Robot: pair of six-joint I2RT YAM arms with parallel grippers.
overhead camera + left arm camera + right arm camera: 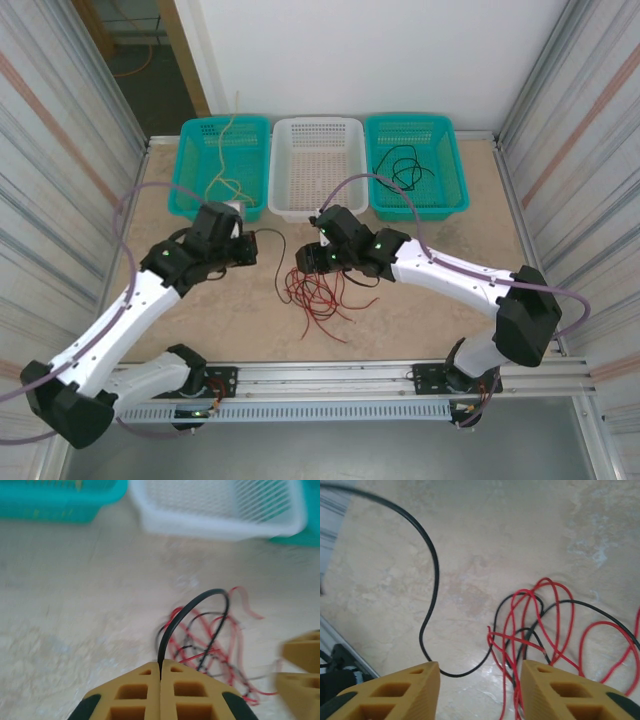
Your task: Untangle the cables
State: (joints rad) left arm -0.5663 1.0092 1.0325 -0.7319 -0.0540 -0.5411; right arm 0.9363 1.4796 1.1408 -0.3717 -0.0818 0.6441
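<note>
A tangle of red cables [318,292] and black cable lies on the table between the two arms. My left gripper [252,248] is shut on the black cable [200,599], which arcs out from between the closed yellow fingers [161,666] toward the red loops [212,647]. My right gripper [312,258] hovers open above the tangle's far-left edge. In the right wrist view the black cable [434,570] curves between the spread fingertips [481,672], and the red cables [555,625] sit by the right finger.
Three baskets line the far edge: a teal one [195,165] holding a pale yellow cable [226,150], a white one [318,200], and a teal one [450,165] holding a black cable [405,168]. Corrugated walls close both sides.
</note>
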